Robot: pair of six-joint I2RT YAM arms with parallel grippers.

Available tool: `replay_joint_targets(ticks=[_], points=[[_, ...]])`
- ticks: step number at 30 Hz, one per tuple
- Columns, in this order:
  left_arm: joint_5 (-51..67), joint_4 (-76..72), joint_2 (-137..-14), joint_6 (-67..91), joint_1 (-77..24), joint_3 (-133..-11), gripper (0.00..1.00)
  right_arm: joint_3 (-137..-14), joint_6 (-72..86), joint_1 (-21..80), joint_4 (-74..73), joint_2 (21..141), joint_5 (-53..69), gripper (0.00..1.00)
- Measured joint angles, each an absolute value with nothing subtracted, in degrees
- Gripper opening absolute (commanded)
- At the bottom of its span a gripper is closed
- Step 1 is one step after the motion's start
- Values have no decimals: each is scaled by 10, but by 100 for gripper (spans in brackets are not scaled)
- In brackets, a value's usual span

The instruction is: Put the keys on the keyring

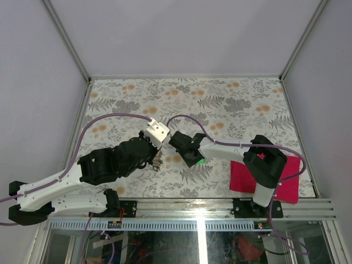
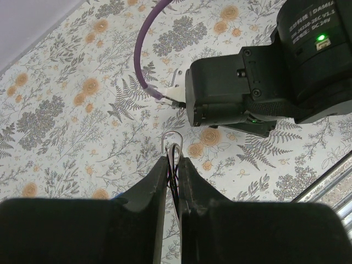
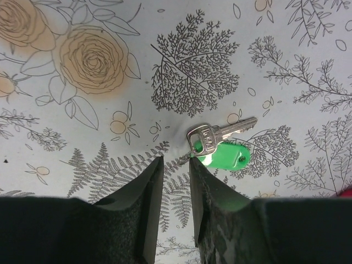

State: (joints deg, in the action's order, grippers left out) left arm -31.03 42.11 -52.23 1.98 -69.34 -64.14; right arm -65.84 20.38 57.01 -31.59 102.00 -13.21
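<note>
My left gripper [image 2: 174, 160] is shut on the keyring [image 2: 172, 133], whose thin silvery wire loop pokes out past the fingertips, with dark pieces pinched between the jaws. From above, the keyring [image 1: 158, 163] hangs under that gripper [image 1: 156, 156] near the table's middle. A metal key [image 3: 220, 133] with a green plastic tag [image 3: 226, 156] lies flat on the floral table. My right gripper [image 3: 176, 160] hovers just left of it, open by a narrow gap with nothing between the jaws; the right fingertip nearly touches the key's small ring. No red or blue key shows.
The right arm's black wrist block [image 2: 242, 93] sits close in front of the left gripper, with a purple cable [image 2: 142, 60] curving beside it. A red cloth square [image 1: 291, 184] lies at the near right under the right arm. Metal rails [image 1: 220, 206] border the near edge.
</note>
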Motion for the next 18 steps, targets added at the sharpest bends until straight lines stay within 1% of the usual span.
replay_joint_targets(ticks=[8, 18], points=[[-310, 421, -522, 22, -693, -641, 0, -665, 206, 579, -332, 1041, -146, 31], [-310, 421, -522, 22, -693, -641, 0, -673, 206, 581, -340, 1052, -159, 26]])
